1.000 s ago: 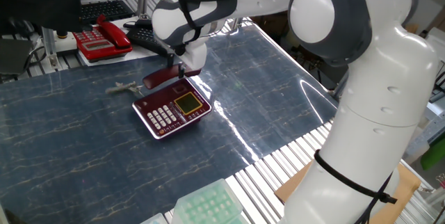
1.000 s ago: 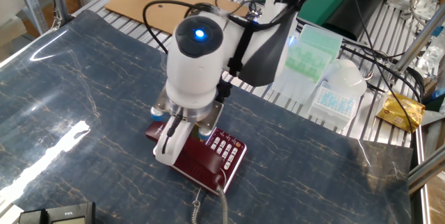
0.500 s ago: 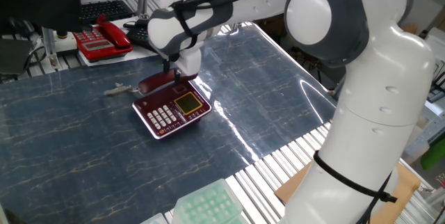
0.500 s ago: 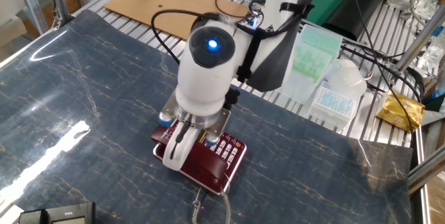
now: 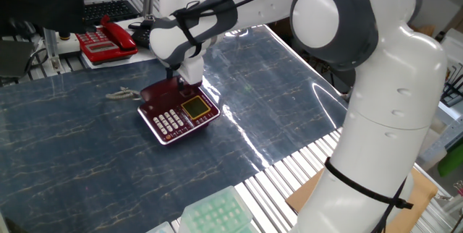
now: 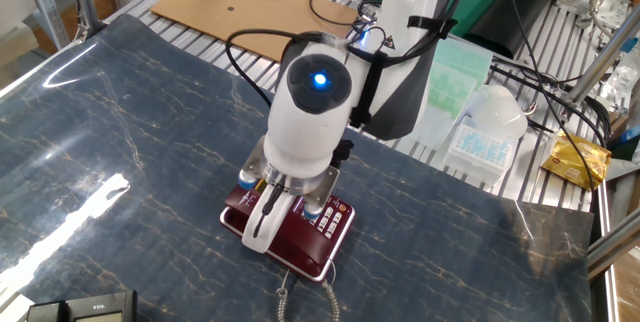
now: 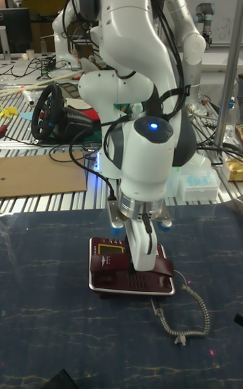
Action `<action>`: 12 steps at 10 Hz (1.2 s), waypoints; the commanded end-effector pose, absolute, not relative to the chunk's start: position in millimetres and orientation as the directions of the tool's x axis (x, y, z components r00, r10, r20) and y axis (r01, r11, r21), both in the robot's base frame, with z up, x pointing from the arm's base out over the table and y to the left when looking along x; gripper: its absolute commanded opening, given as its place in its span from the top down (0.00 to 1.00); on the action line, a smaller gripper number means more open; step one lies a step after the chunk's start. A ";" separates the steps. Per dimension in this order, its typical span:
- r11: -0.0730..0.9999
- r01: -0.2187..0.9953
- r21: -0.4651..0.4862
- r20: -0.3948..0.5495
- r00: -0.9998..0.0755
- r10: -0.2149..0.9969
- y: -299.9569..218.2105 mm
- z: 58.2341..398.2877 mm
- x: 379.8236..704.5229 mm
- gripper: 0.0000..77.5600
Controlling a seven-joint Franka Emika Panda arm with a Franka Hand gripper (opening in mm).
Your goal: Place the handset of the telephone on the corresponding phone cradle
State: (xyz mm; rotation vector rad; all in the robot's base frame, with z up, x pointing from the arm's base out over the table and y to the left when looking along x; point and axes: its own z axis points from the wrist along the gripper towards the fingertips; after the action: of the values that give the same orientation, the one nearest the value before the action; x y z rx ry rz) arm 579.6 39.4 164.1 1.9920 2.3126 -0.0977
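step: seating slim maroon plastic handset [image 5: 160, 90] on flat maroon telephone [image 5: 179, 114] cradle — end effector [image 7: 144, 255] gripping handset | next: likely releasing, lifting clear

Maroon telephone [image 5: 179, 113] flat on table, yellow-framed screen dark, handset [image 5: 156, 92] along its cradle edge

A dark blue marble-patterned table [image 5: 87, 161] carries the things — the telephone [image 5: 179, 114] lies flat near its middle, its grey coiled cord [image 7: 181, 313] trailing across the surface. The bright red phone [image 5: 105, 39] sits on a white sheet at the far edge — well apart
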 end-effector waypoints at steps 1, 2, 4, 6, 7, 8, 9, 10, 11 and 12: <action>0.148 0.989 0.014 -0.110 -0.145 0.983 40.9 160.6 579.5 0.98; 0.146 0.989 0.015 -0.113 -0.143 0.983 42.0 156.8 579.9 0.98; 0.142 0.990 0.016 -0.110 -0.139 0.984 42.9 153.0 580.1 0.98; 0.137 0.990 0.016 -0.110 -0.135 0.985 43.5 151.1 580.6 0.98; 0.136 0.991 0.016 -0.112 -0.133 0.985 43.8 149.1 580.3 0.98; 0.145 0.989 0.014 -0.111 -0.143 0.984 43.6 148.7 579.2 0.98; 0.149 0.989 0.012 -0.109 -0.147 0.983 43.3 148.2 578.1 0.98; 0.145 0.989 0.011 -0.110 -0.143 0.984 43.3 147.3 578.0 0.98; 0.147 0.989 0.011 -0.111 -0.145 0.983 43.3 145.9 577.2 0.98; 0.147 0.989 0.011 -0.111 -0.145 0.983 43.3 145.8 577.2 0.98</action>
State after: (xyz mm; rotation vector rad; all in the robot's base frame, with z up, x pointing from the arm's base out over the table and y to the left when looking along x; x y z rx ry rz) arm 576.7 43.4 145.1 1.9930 2.3109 -0.1005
